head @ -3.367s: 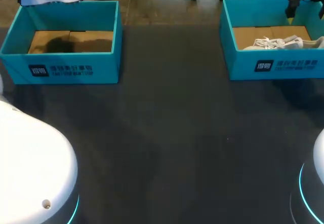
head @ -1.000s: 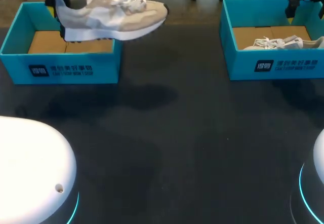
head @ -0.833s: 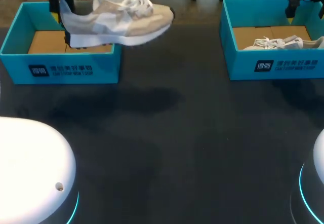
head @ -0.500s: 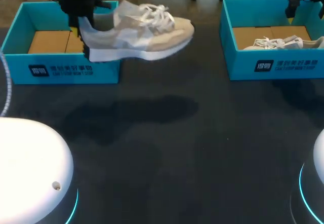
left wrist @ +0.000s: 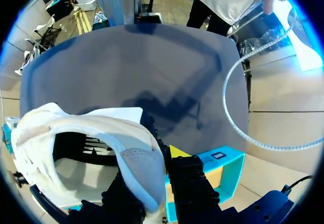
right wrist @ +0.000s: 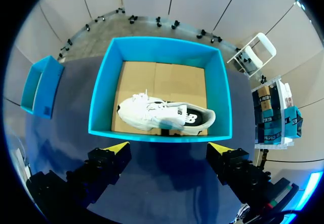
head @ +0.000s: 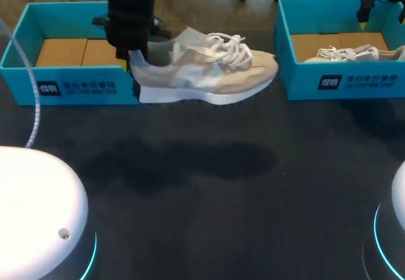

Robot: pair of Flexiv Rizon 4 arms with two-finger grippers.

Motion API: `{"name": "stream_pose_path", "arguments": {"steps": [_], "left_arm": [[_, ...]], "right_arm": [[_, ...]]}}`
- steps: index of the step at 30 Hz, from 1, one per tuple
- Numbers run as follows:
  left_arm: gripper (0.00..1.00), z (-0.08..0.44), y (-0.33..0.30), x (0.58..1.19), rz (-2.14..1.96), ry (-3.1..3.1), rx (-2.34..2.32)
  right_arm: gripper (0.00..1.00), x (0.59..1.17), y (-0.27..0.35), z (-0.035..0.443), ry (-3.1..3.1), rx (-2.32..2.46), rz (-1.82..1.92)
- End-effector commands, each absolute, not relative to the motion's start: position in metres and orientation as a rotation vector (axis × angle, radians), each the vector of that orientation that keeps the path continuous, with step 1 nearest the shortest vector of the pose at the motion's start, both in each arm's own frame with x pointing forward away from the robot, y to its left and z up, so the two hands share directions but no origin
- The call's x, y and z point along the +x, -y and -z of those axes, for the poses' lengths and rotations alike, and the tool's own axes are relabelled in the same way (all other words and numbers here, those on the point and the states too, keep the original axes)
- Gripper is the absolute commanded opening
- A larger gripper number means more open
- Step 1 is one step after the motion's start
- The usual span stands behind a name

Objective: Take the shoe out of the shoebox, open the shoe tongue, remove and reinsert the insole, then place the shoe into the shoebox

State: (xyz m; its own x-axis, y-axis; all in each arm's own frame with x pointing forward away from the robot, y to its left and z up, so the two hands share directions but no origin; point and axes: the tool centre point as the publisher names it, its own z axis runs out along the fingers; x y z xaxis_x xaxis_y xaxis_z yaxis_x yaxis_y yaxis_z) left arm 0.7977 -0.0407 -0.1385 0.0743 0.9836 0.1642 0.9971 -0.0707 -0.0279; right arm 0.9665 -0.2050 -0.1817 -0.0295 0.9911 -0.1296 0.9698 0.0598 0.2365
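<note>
**Head view.** The left claw [head: 131, 57] is clamped on the heel of the shoe [head: 209, 74]. Over the last seconds it has carried the shoe out of the left shoebox [head: 76, 89] and rightward. The shoe now hangs level above the desk [head: 209, 216], heel by the box's near right corner and toe toward the right shoebox [head: 342, 80]. Its shadow lies on the desk below, so it is not yet set down. Removal looks nearly done, and the tongue and insole work remains.

**Left wrist view.** Both fingers of the left claw [left wrist: 157, 171] grip the shoe's [left wrist: 76, 125] heel collar from either side.

**Right wrist view.** The right claw [right wrist: 167, 148] has kept its place, fingers spread wide and holding nothing, above the right shoebox [right wrist: 97, 107], which holds a second shoe [right wrist: 162, 115].
</note>
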Motion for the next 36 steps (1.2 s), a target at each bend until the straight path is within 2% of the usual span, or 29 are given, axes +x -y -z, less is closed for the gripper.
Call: {"name": "stream_pose_path", "arguments": {"steps": [1,10,36], "left_arm": [[0.00,0.137,0.055,0.784,0.191,2.056,-2.206],[0.00,0.154,0.082,0.768,0.192,2.031,-2.281],[0.00,0.299,0.114,0.759,0.253,1.935,-2.284]], "right_arm": [[1.00,0.966,0.205,0.182,-2.080,1.988,-0.121],[1.00,0.966,0.205,0.182,-2.080,1.988,-0.121],[1.00,0.966,0.205,0.182,-2.080,1.988,-0.121]]}}
